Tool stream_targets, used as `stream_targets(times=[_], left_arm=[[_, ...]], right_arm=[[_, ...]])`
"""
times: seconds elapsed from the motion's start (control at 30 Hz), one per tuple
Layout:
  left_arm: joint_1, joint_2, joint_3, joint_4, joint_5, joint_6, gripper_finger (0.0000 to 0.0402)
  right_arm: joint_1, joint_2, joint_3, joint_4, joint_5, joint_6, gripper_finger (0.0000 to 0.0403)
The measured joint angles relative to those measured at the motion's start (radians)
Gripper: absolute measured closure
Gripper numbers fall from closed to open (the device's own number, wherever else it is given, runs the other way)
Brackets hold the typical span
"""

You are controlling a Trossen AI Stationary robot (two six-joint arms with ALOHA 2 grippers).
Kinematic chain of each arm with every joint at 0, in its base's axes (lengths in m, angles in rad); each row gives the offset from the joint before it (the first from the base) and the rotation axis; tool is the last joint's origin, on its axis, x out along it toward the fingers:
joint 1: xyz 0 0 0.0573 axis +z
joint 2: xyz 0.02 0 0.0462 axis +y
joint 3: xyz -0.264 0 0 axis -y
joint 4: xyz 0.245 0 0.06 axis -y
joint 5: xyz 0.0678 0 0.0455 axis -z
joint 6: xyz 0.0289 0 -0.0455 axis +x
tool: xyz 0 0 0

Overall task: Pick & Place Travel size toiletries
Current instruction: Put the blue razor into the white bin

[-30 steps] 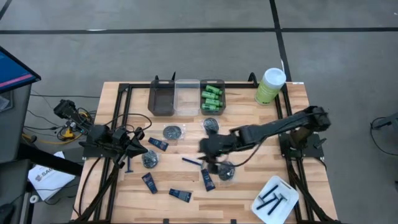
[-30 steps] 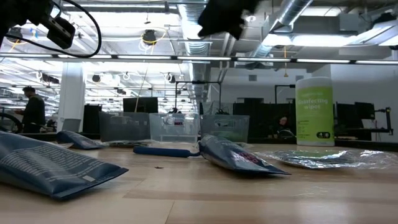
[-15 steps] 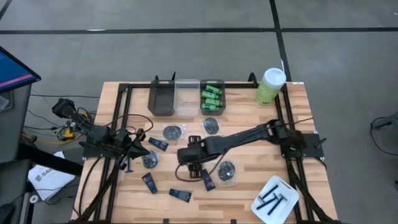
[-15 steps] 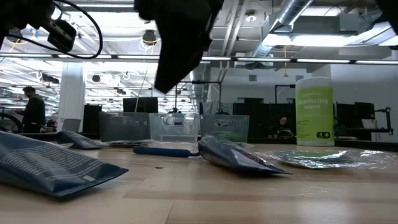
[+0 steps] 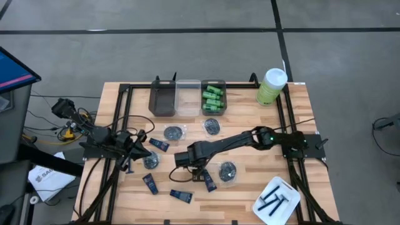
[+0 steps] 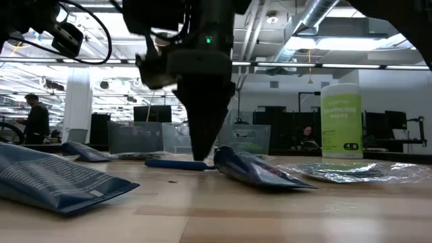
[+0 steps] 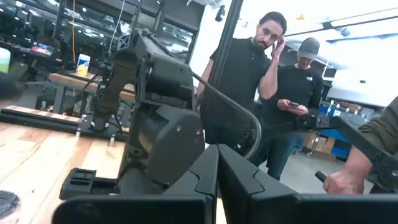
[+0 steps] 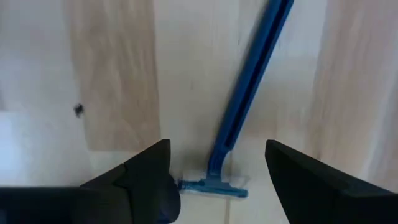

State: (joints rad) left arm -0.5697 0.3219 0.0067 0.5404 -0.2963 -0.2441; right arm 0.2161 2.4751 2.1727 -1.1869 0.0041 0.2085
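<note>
A thin blue razor (image 8: 249,93) lies flat on the wooden table (image 5: 250,112), its head (image 8: 214,185) toward my right wrist. My right gripper (image 8: 217,155) points down over it near the table's middle (image 5: 190,164), open, with one finger on each side of the razor and a gap to both. In the low view the right gripper (image 6: 202,152) reaches almost to the razor (image 6: 177,164). Navy tubes (image 5: 209,181), round dark packets (image 5: 227,171) and green bottles (image 5: 212,100) in a bin are spread around. My left gripper (image 5: 139,152) waits shut at the left.
Three bins (image 5: 187,97) stand in a row at the far edge, with a tall green canister (image 5: 272,86) at the far right. A white tray (image 5: 275,201) with razors sits near the right corner. People stand in the room beyond the table (image 7: 249,68).
My right gripper has stayed above the table's middle and come down. It has tipped from a slant to pointing straight down over the blue razor. The razor has kept its place.
</note>
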Motion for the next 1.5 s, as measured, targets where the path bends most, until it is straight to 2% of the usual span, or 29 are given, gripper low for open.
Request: stream_targets(times=[0.13, 0.2, 0.47, 0.57, 0.67, 0.83, 1.2, 1.33, 1.5], left_arm=[[0.000, 0.009, 0.000, 0.002, -0.002, 0.000, 0.0399], [0.000, 0.012, 0.000, 0.003, -0.002, 0.000, 0.0399], [0.000, 0.014, 0.000, 0.004, -0.002, 0.000, 0.0399], [0.000, 0.014, 0.000, 0.006, -0.002, 0.000, 0.0399], [0.000, 0.014, 0.000, 0.007, -0.002, 0.000, 0.0399], [0.000, 0.014, 0.000, 0.008, -0.002, 0.000, 0.0399], [0.000, 0.014, 0.000, 0.008, -0.002, 0.000, 0.0399], [0.000, 0.014, 0.000, 0.008, -0.002, 0.000, 0.0399], [0.000, 0.018, 0.000, 0.009, -0.003, 0.000, 0.0399]], right_arm=[[-0.003, 0.002, -0.001, -0.007, -0.003, 0.011, 0.0153], [-0.005, 0.002, -0.001, -0.007, -0.002, 0.019, 0.0170], [-0.018, 0.002, -0.001, 0.001, -0.004, -0.008, 0.0307], [-0.020, 0.002, -0.001, 0.013, -0.004, -0.031, 0.0338], [-0.021, 0.002, -0.001, 0.014, -0.005, -0.042, 0.0352], [-0.022, 0.002, -0.001, 0.037, -0.004, -0.096, 0.0342], [-0.022, 0.002, -0.001, 0.043, 0.004, -0.133, 0.0229], [-0.023, 0.016, 0.001, 0.052, 0.003, -0.140, 0.0223], [-0.027, 0.055, 0.006, 0.046, -0.006, -0.122, 0.0241]])
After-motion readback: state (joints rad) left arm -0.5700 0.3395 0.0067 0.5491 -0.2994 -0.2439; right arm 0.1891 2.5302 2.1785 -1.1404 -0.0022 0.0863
